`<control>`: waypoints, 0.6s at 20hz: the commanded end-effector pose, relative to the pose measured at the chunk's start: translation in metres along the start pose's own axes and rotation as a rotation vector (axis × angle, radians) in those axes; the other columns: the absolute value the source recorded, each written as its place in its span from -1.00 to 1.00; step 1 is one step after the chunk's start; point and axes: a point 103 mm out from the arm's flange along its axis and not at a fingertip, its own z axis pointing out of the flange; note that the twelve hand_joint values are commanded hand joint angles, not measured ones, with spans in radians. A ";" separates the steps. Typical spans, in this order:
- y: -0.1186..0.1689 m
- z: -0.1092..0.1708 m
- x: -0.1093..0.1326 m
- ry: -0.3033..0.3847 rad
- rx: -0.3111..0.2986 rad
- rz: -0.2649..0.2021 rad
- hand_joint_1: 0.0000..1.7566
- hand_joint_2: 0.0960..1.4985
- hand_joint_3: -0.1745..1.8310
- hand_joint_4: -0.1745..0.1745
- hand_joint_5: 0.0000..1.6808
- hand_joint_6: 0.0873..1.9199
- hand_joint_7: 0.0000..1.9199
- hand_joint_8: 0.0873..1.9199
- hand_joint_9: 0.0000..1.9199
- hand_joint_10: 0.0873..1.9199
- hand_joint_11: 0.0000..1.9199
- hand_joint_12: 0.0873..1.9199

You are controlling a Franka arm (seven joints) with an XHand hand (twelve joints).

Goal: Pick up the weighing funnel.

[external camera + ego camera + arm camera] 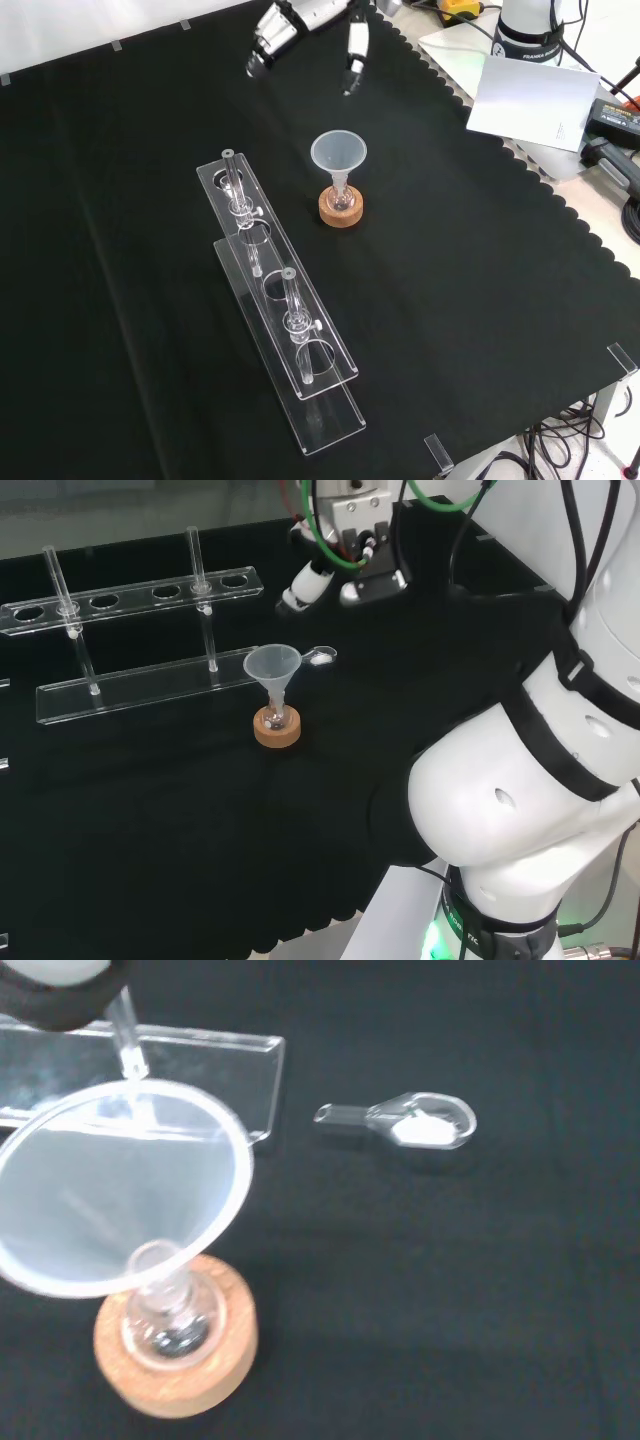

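On black cloth [150, 830], head view: rack [140, 685] at left, open room at right. At far side, hand [335, 570] hanging open, holding nothing. Funnel [272, 670] on cork ring [277, 730]. Just right of its rim, nearer than hand, flat on cloth: weighing funnel [322, 658], lying left-right, stem toward rack end.

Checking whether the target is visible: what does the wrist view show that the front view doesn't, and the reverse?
Wrist view: the weighing funnel lying on the cloth, white powder in it. Front view: the robot hand open above the cloth, and a paper sheet. Both: the funnel in its flask on a cork ring, beside the rack.
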 end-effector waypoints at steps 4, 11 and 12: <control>0.013 -0.008 -0.033 0.007 0.009 0.027 -0.18 -0.20 -0.53 -0.27 -0.59 -1.00 -0.83 -0.35 -0.55 -0.36 -0.58 0.41; 0.046 -0.008 -0.061 -0.004 0.020 0.033 -0.06 -0.25 -0.43 -0.24 -0.50 -1.00 -0.70 -0.36 -0.42 -0.44 -0.52 0.37; 0.052 -0.008 -0.065 -0.004 0.020 0.032 -0.03 -0.26 -0.41 -0.22 -0.48 -1.00 -0.69 -0.37 -0.40 -0.45 -0.51 0.36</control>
